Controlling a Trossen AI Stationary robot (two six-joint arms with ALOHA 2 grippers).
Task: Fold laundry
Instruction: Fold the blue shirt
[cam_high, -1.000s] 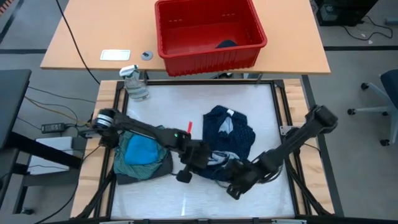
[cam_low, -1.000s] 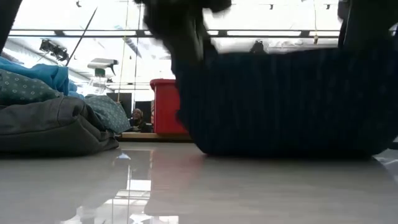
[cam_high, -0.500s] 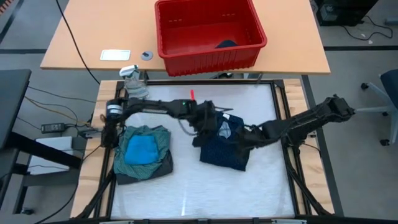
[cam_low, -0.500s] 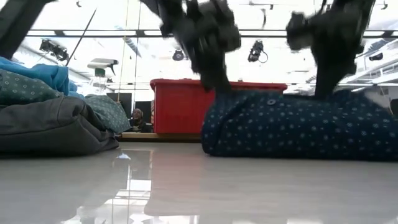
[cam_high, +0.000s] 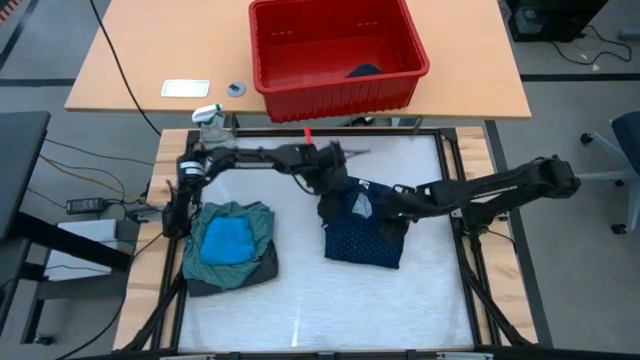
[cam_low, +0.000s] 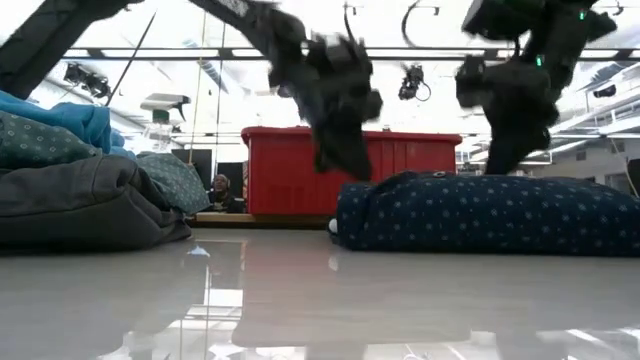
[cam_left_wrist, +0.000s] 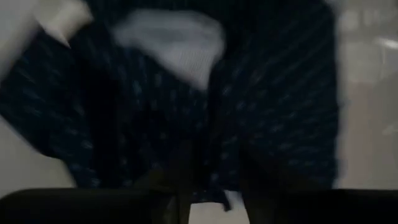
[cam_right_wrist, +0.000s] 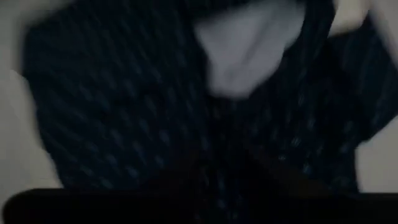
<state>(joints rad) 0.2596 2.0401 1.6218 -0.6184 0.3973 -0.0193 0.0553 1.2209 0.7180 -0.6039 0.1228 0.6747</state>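
Your left tool sits at the far left corner of the navy dotted cloth piece, and your right tool sits at its far right corner, so the garment lies mostly on the near side of both tools, flat on the white bench. From table height, both tools hang just above the cloth's top surface, not buried in it. That fits a fold just laid down, with the edge carried over and set on the layer below. Both wrist views look straight onto dotted fabric with a whitish patch showing, likely a label or inner lining.

The fingers are blurred and dark against dark cloth, but both tools are partly open, neither pressed together nor pinching the fabric; you cannot tell from here whether the fingers are moving, so treat that as unknown.

Well to the left of your left tool sits the finished stack: a bright blue piece on the teal-green shirt, with a dark grey piece underneath. It is kept aside so the centre stays free for folding. Beyond both tools, the red plastic bin holds something dark.
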